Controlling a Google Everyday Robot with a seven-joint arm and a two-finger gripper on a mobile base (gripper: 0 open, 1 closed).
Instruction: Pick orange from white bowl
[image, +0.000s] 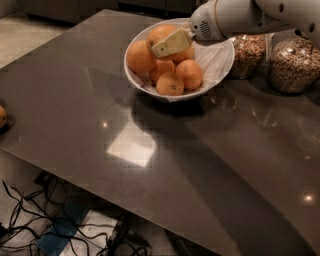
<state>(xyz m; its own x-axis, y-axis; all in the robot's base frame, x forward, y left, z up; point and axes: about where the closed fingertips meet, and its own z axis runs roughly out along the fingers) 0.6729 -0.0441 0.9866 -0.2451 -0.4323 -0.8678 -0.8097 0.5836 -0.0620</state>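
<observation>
Gripper (161, 47) low over the white bowl (216, 59) at the far side of the desk (150, 150), its cream end lying across the heaped fruit. It sits at the topmost orange (161, 31), beside the large orange (140, 57) against the bowl's left wall. It is clamped on that topmost fruit.

The white arm (240, 17) reaches in from the upper right, passing above two glass jars of cereal (295, 65) that stand just beside the bowl. Three more oranges lie lower, toward the near rim (the front orange (170, 84) sits clear of the gripper).

The step in hand appears to be the lift of the grasped orange. To do it well, the gripper should probably keep to a single fruit, the topmost one it holds. It should stay closed firmly enough that the smooth round skin does not squirt free.

A straight upward lift looks wisest, since a sideways drag could roll the neighbouring oranges or tip the thin-walled bowl. The arm's way out should keep above the jars. What seems to be another orange (2, 117) at the desk's left edge is no part of this job.
</observation>
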